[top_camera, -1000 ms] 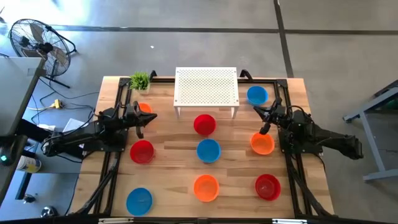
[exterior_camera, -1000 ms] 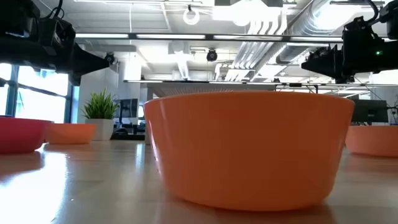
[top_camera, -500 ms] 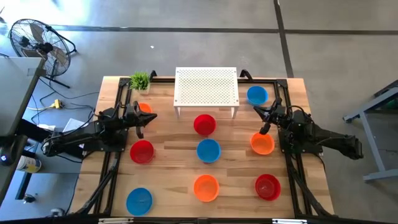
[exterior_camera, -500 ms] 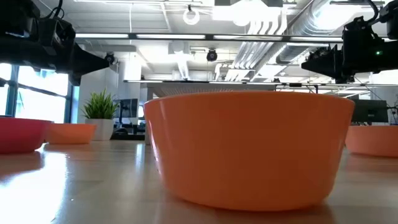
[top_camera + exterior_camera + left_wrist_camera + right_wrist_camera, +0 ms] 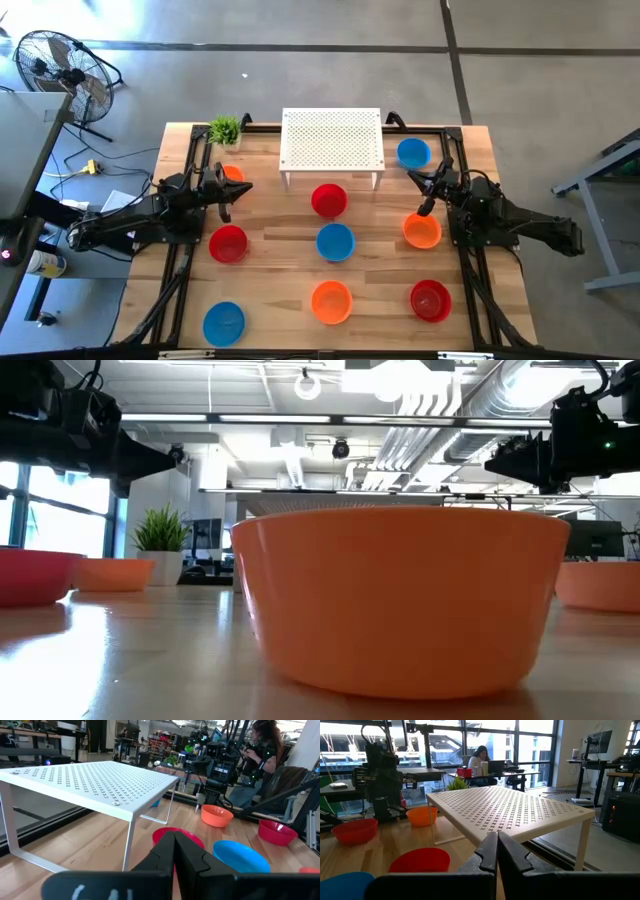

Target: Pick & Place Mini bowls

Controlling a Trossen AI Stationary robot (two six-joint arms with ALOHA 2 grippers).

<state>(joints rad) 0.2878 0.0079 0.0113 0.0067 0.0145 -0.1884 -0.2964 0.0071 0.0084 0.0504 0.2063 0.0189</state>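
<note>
No change from a second ago. Left gripper (image 5: 222, 190) and right gripper (image 5: 432, 188) still parked over the table (image 5: 270, 220), fingers pressed together, holding nothing. Mini bowls (image 5: 334, 242) scattered ahead of and beside both fingertip pairs; white stand (image 5: 332, 140) unmoved.

My wooden table (image 5: 280, 250) is carrying nine mini bowls (image 5: 335, 241), a white perforated stand (image 5: 332, 140) and a small green plant (image 5: 225, 129).
</note>
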